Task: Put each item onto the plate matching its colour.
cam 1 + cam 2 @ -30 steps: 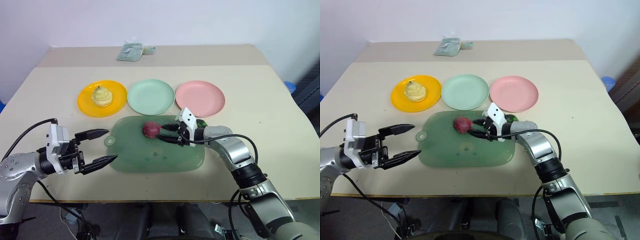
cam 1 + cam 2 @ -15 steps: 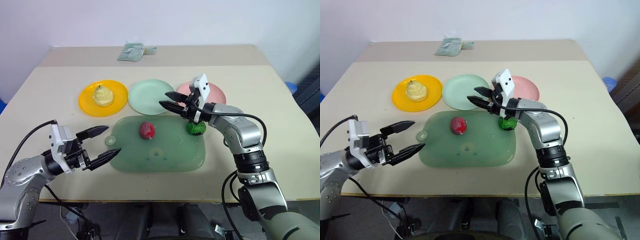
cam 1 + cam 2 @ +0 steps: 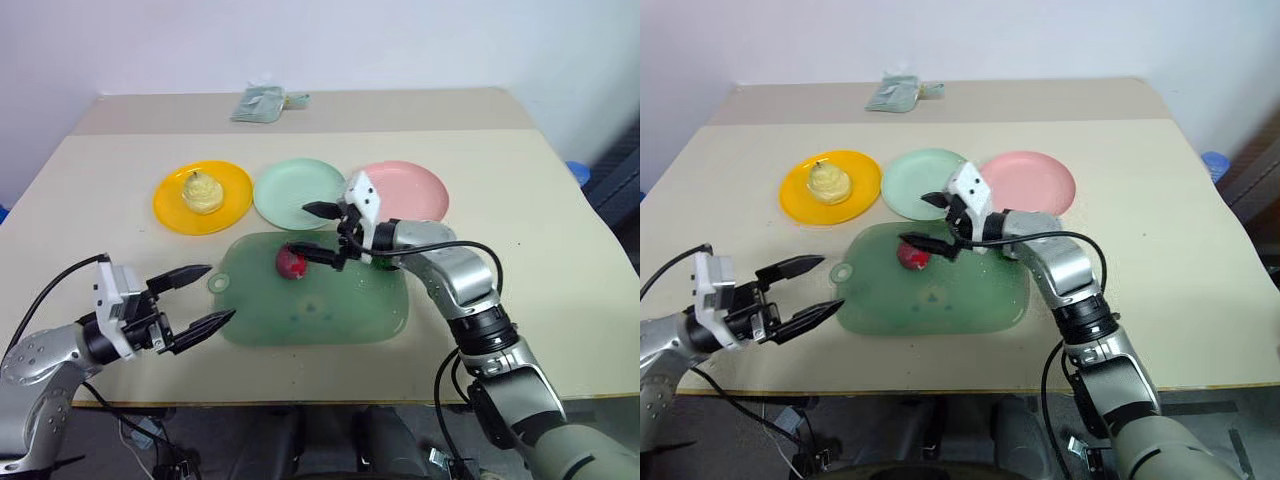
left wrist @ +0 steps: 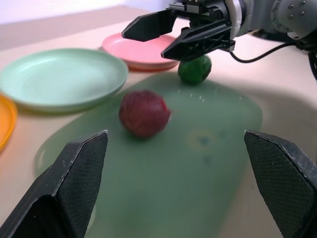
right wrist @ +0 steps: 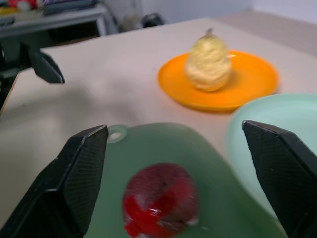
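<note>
Green board (image 3: 330, 305) as landmark, lying on table (image 3: 520, 200) near front edge. Red ball (image 3: 291, 262) on board, toward its far edge, left of centre. Green ball (image 4: 194, 69) also at board's far edge, to the right of red ball, mostly hidden behind right arm in head views, clear in left wrist view. Three plates in a row beyond board's far side: orange-yellow plate (image 3: 170, 205) far-left of board, w/ yellow pear (image 3: 204, 192) sitting upright on it; mint plate (image 3: 285, 195) straight beyond board, bare; pink plate (image 3: 420, 185) far-right of board, bare. Right gripper (image 3: 318, 232) above board's far edge, just above and beside red ball, pointing left, fingers spread wide, nothing between them, not touching ball. Left gripper (image 3: 200, 296) off board's left end, near its hanging hole, roughly level, fingers spread wide, empty. Crumpled greenish packet (image 3: 262, 102) well beyond board, at table's back.
</note>
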{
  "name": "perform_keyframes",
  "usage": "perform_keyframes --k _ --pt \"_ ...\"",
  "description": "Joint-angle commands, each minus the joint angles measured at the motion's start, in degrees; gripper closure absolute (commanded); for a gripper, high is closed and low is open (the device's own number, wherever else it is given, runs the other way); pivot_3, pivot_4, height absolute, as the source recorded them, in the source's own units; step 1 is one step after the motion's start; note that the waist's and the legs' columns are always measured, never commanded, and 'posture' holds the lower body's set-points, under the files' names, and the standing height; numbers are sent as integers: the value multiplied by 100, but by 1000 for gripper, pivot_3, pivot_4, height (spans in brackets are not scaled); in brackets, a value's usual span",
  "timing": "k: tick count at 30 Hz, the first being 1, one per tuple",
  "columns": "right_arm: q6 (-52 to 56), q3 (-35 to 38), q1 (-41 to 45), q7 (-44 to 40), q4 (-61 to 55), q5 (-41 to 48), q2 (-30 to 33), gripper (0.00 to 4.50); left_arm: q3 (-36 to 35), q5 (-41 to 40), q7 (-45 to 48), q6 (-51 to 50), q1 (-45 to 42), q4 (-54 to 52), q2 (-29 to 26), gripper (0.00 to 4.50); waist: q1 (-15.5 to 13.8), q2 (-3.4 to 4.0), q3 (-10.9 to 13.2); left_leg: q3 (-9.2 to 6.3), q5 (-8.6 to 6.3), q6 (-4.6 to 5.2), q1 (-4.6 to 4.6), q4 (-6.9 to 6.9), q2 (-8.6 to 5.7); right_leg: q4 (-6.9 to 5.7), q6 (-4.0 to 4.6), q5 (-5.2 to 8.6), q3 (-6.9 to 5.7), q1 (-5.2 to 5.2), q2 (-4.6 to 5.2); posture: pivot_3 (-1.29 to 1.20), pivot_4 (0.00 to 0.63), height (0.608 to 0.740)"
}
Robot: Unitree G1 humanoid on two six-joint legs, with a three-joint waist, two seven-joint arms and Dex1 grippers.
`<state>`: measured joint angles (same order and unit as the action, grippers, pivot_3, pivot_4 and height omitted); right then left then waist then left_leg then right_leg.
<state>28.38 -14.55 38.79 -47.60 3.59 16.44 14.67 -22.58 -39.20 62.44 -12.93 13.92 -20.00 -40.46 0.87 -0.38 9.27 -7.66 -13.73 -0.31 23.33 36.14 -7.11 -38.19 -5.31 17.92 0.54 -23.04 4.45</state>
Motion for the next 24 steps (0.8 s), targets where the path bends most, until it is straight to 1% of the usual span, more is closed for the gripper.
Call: perform_keyframes --k 1,7,18,21,22,24 --pt "-106 -161 200 33 99 -153 -177 31 -276 28 150 201 133 23 -57 0 -10 -1 0 0 0 0 0 0 0 0 0 0 0 -1 0 0 150 740" --pt "-258 -613 341 -16 568 -603 -389 31 -368 56 145 281 359 -85 -2 0 9 0 0 0 0 0 0 -2 0 -1 1 0 0 -6 -1 0 150 740" --pt "-302 -786 349 -81 944 -948 -528 31 -451 33 -30 299 685 -401 83 0 10 0 0 1 -1 0 0 -3 1 -2 1 -1 1 -7 -2 0 150 740" --pt "-339 -747 379 -67 1002 -998 -545 854 -447 31 -73 292 698 -439 90 0 8 0 0 1 -1 0 0 -2 0 -2 1 -1 1 -7 -2 0 150 740" --pt "-340 -729 379 -83 974 -993 -533 1273 -440 31 -87 288 698 -450 94 0 9 0 0 1 -1 0 0 -2 0 -2 1 -1 1 -7 -2 0 150 740" --pt "-370 -670 365 -80 903 -972 -519 1273 -425 28 -113 279 691 -465 100 0 9 0 0 1 -1 0 0 -3 0 -2 1 -1 0 -8 -2 0 150 740"
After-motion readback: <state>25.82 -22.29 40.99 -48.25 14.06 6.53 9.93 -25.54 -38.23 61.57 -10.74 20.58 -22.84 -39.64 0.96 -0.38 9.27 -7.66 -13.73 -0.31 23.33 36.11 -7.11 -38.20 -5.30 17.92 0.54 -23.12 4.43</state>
